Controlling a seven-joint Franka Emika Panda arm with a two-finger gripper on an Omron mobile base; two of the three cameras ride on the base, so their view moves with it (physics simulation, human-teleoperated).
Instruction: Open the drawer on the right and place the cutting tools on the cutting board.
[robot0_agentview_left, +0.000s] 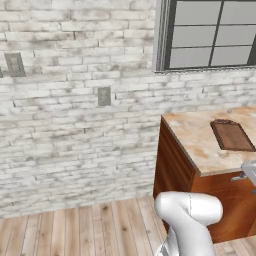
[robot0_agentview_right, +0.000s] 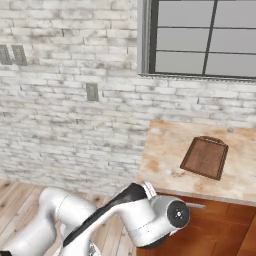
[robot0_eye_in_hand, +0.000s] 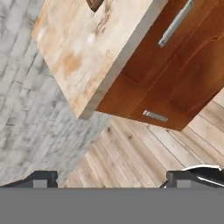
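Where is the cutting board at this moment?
The cutting board lies flat on the pale counter, below the window. In the right base view it sits right of centre; the drawer handle is on the cabinet front below the counter.

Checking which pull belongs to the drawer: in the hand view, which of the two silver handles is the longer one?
The long bar handle on the drawer under the countertop; the short handle sits on the door panel.

A whitewashed grey brick wall (robot0_agentview_left: 75, 125) carries grey outlet plates (robot0_agentview_left: 103, 95) and a dark-framed gridded window (robot0_agentview_right: 200, 37). Pale wooden floor planks (robot0_agentview_left: 75, 230) run beneath the orange-brown cabinet bench with its pale marbled top (robot0_agentview_right: 165, 150).
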